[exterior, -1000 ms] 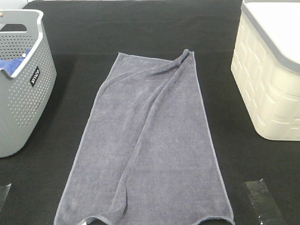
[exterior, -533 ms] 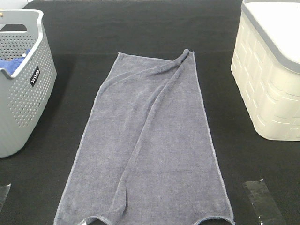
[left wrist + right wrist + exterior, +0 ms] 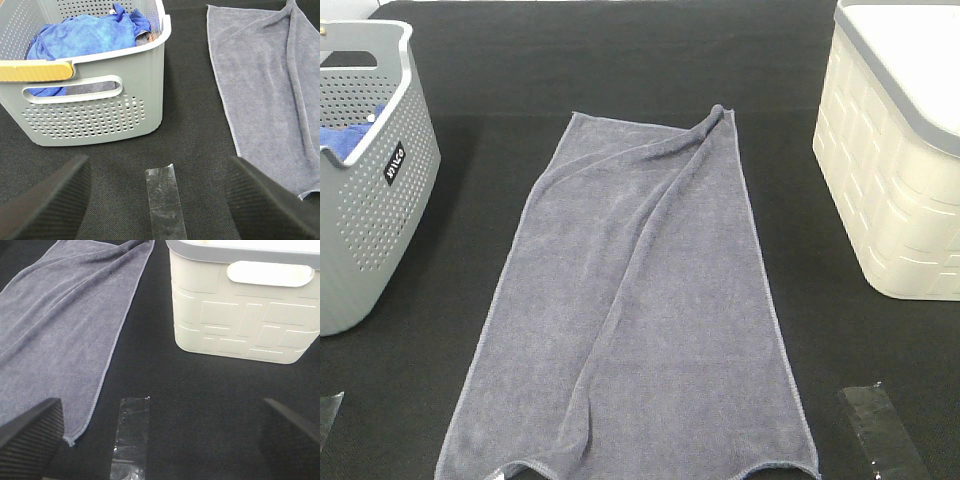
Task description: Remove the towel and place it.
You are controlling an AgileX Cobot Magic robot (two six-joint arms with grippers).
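Grey-blue towel [image 3: 635,310] flat on black surface [image 3: 620,60], grey perforated basket [image 3: 365,200] with blue cloth [image 3: 85,35], cream basket [image 3: 895,170], both end effectors [image 3: 157,202] [image 3: 165,432] wide, empty.

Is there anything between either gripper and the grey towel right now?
Nothing visible. The towel lies flat on the black mat. From the open left gripper and open right gripper, only bare mat and clear tape strips lie before its edges.

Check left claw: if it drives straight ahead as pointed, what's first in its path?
Probably the clear tape strip on the black tabletop, then the grey perforated basket. The left claw is open; depth is unclear. The towel lies off to one side.
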